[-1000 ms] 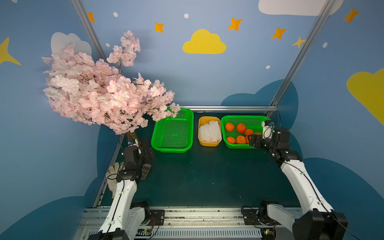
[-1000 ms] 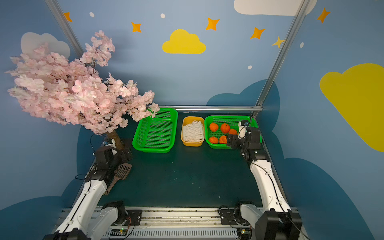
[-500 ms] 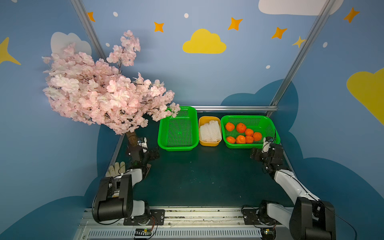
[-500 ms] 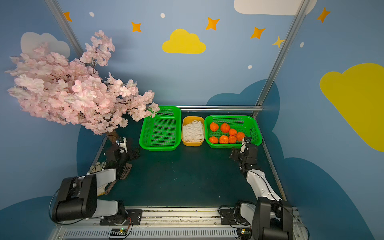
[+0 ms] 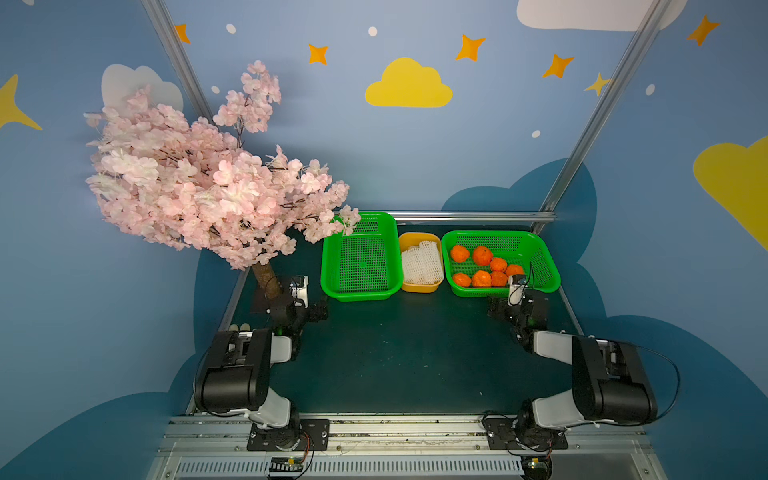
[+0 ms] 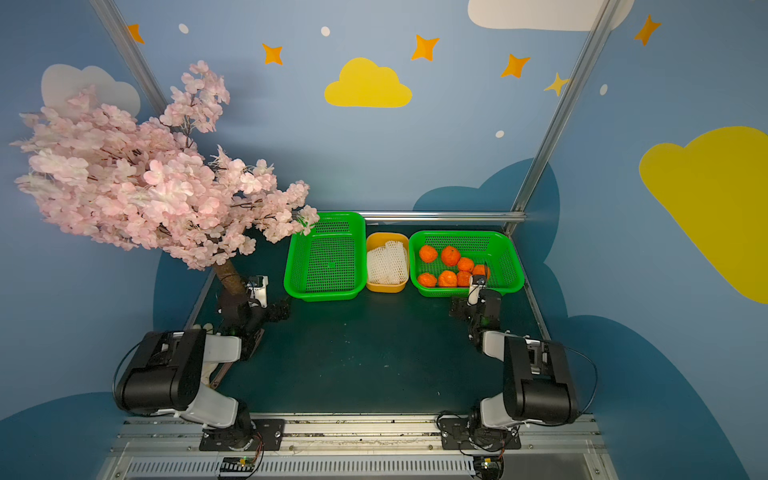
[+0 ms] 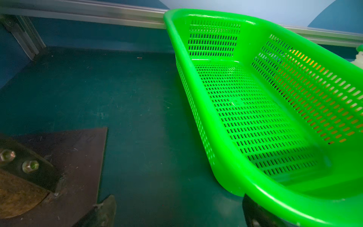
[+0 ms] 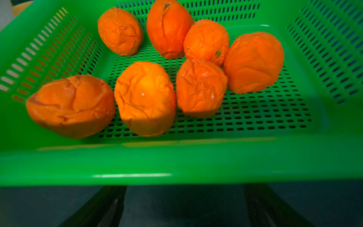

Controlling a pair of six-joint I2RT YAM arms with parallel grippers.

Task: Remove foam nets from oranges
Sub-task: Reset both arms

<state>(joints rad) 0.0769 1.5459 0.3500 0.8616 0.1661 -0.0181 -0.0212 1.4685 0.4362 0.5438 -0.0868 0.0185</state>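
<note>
Nets (image 5: 420, 262) piled in tub (image 5: 419, 287); seven bare oranges (image 5: 482, 266) in basket (image 5: 544, 266) just right of it: sorted apart, so task looks done. Left tool (image 7: 177, 204), right tool (image 8: 185, 198) both wide, empty.

a pink flower tree (image 5: 199, 187) stands at the left side of the dark green table (image 5: 395, 353), on a brown trunk (image 5: 266, 276). three things sit in a row at the back: a green basket (image 5: 362, 266), a small yellow tub (image 5: 420, 287) just beside it, then another green basket (image 5: 490, 242). a silver bar (image 5: 473, 216) runs behind them. the blue walls (image 5: 415, 166) have a yellow cloud (image 5: 408, 85) and orange stars (image 5: 318, 54)
</note>
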